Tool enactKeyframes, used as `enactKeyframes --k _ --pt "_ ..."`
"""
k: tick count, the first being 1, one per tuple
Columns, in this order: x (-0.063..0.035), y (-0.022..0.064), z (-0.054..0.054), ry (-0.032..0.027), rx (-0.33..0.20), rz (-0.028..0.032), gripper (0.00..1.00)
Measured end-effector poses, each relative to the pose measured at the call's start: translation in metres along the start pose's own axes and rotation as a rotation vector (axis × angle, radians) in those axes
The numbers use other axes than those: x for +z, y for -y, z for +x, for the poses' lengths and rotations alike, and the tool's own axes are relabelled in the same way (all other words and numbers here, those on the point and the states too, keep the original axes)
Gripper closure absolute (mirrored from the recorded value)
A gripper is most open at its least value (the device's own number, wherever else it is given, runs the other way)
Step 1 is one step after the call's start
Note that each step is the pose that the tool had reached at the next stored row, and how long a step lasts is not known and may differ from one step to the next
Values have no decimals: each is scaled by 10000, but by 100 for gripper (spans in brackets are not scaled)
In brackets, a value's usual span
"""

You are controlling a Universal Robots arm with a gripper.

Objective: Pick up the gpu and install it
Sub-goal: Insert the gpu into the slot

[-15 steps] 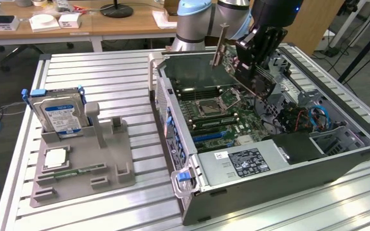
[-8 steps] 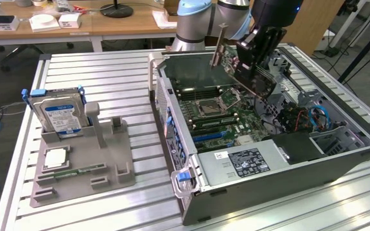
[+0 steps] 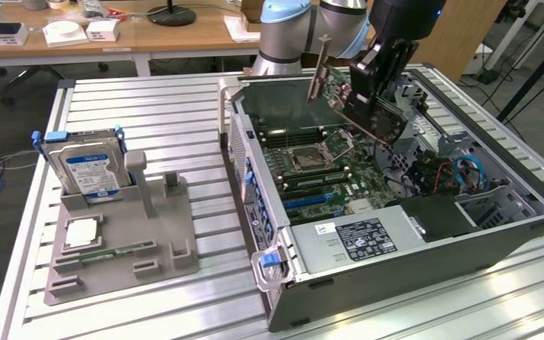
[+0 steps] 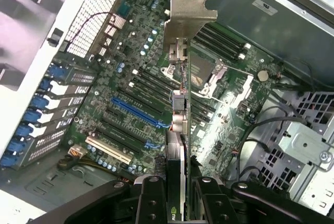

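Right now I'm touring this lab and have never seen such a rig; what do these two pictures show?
The jointed machine is a robot arm. One picture comes from a camera off the arm, the other from a camera on its wrist, looking past the gripper. The gripper is shut on the gpu, a green card with a silver bracket, held above the open computer case and its motherboard. On the slatted table a grey holder carries a hard drive and a memory stick.
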State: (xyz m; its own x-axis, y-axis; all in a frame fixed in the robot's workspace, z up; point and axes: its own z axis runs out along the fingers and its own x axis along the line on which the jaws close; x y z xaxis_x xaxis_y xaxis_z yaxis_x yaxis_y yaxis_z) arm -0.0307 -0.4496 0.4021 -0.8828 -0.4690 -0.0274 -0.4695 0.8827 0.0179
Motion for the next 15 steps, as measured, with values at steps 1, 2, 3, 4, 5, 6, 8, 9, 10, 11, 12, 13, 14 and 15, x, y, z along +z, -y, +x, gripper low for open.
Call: enactKeyframes --k 1,2,3,4,5,6,8,9,10,11,12,13,14,15 --pt "0 0 0 -1 -89 -2 73" --pt "0 0 0 -3 -180 -5 73" --pt "0 0 0 -5 -271 -7 73" --pt "0 0 0 -6 -362 -10 73" --pt "0 0 0 -8 -458 -12 73" --pt "0 0 0 -10 -550 -15 73" --pt "0 0 0 -13 -730 -20 73" --pt "0 0 0 -15 -818 -22 73" --pt "0 0 0 -16 -905 -24 73" --pt "0 0 0 -17 -998 -27 73" --pt "0 0 0 -19 -1085 -30 73" --pt "0 0 0 -21 -1174 -32 73" --pt "0 0 0 -22 -1263 -34 73" --pt "0 0 0 -24 -1348 -37 73"
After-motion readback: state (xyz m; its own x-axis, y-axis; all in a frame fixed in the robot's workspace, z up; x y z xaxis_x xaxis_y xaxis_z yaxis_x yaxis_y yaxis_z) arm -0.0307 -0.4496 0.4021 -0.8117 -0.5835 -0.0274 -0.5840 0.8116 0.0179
